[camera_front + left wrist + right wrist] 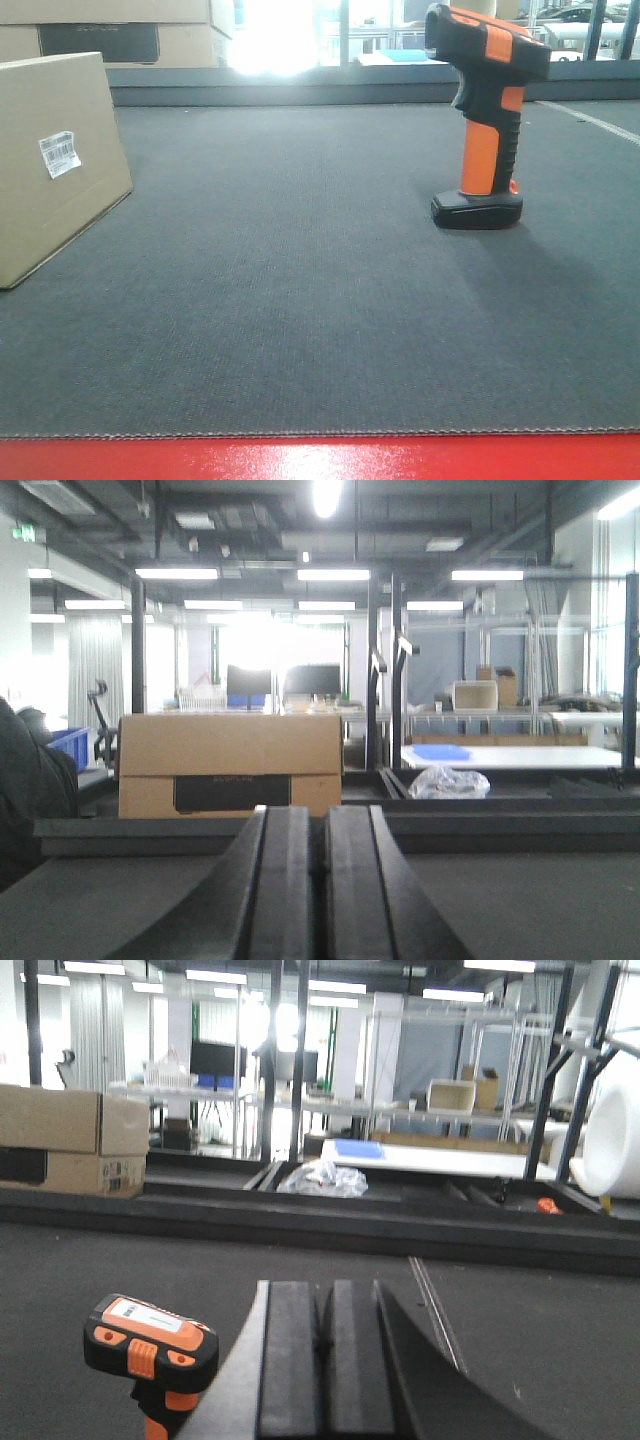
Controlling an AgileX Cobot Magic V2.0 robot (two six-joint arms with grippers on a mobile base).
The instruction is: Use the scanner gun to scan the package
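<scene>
The package sits at the left edge of the dark grey worktop, its white barcode label on the side turned toward the middle of the mat. Well apart from it, over on the right, the scanner gun stands upright on its flat black base, with nothing touching it. A red strip runs along the worktop's near edge. At the far left, behind the mat, cardboard boxes with a dark printed panel are stacked.

The left pincer has its two black fingers drawn together with nothing between them, pointing toward those far boxes. The right pincer is likewise closed up and empty. The scanner gun shows just to its left, clear of the fingers.
</scene>
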